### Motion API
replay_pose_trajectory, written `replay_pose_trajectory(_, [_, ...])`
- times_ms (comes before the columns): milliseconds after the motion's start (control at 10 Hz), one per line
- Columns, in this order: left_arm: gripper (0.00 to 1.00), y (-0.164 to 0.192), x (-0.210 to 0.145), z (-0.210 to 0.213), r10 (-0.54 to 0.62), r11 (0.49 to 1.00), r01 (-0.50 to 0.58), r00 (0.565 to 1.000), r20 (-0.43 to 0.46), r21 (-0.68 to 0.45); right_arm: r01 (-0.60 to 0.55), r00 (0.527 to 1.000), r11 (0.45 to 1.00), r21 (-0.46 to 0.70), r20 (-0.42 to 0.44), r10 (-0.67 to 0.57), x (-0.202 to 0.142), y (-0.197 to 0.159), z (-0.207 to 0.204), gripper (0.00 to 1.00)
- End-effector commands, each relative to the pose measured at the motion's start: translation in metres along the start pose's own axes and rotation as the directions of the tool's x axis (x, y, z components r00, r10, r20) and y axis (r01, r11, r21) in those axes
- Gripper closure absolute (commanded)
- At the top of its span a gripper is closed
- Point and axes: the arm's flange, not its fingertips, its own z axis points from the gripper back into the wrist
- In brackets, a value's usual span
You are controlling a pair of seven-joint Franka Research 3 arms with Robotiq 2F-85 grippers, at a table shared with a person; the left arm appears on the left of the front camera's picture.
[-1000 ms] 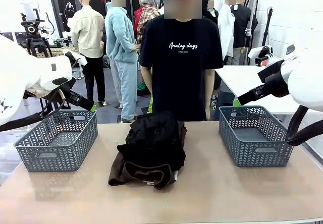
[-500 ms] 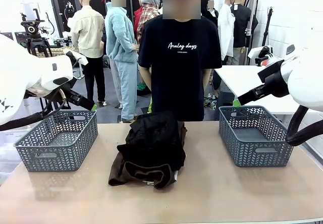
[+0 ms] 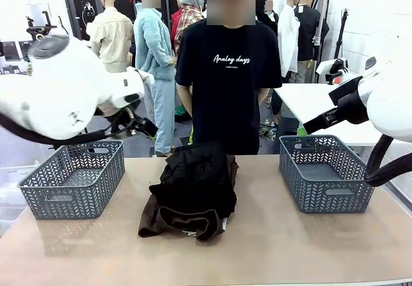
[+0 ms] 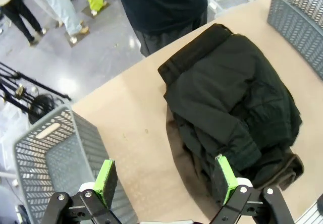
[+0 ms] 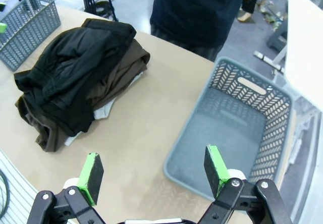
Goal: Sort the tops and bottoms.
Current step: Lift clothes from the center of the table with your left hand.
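In the middle of the table lies a pile with the bottoms: a plain black garment (image 3: 196, 180) on top and a dark brown one (image 3: 175, 221) under it. A strip of light grey cloth (image 5: 103, 111), the tops, peeks out from beneath the pile. My left gripper (image 4: 165, 181) hangs open and empty above the table between the left basket and the pile (image 4: 237, 98). In the front view the left gripper (image 3: 143, 126) is raised at the pile's back left. My right gripper (image 5: 154, 168) is open and empty, high beside the right basket; in the front view the right gripper (image 3: 308, 127) hovers over that basket's back left corner.
A grey mesh basket (image 3: 38, 192) stands at the table's left and another basket (image 3: 360, 199) at its right, both with nothing inside. A person in a black T-shirt (image 3: 228, 73) stands at the far edge behind the pile. Bare tabletop (image 3: 270, 247) runs along the front.
My left arm has swung rightward from above the left basket toward the pile. The right arm and the pile have not moved.
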Motion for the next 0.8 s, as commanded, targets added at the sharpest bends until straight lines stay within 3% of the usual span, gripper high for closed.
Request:
replay_pose_trajectory(0, [0.00, -0.020, 0.024, -0.037, 0.078, 0.997, -0.078, 0.997, -0.030, 0.010, -0.001, 1.000, 1.000, 0.003, -0.002, 0.001, -0.001, -0.001, -0.001, 0.00])
replay_pose_trajectory(200, [0.00, -0.028, 0.024, -0.047, 0.054, 0.998, -0.050, 0.995, -0.084, 0.044, -0.001, 1.000, 1.000, 0.003, -0.002, 0.001, -0.001, -0.001, -0.001, 0.00])
replay_pose_trajectory(300, [0.00, -0.014, 0.013, -0.041, 0.054, 0.998, -0.055, 0.998, -0.044, -0.022, -0.001, 1.000, 1.000, 0.003, -0.002, 0.001, -0.001, -0.001, -0.001, 0.00])
replay_pose_trajectory(600, [0.00, -0.019, 0.015, -0.050, 0.057, 0.998, -0.058, 0.997, -0.060, -0.016, -0.001, 1.000, 1.000, 0.003, -0.002, 0.001, -0.001, -0.001, -0.001, 0.00])
replay_pose_trajectory(700, [0.00, -0.037, 0.028, -0.053, 0.031, 0.993, -0.036, 0.998, -0.053, -0.110, -0.001, 1.000, 1.000, 0.003, -0.002, 0.001, -0.001, -0.001, -0.001, 0.00])
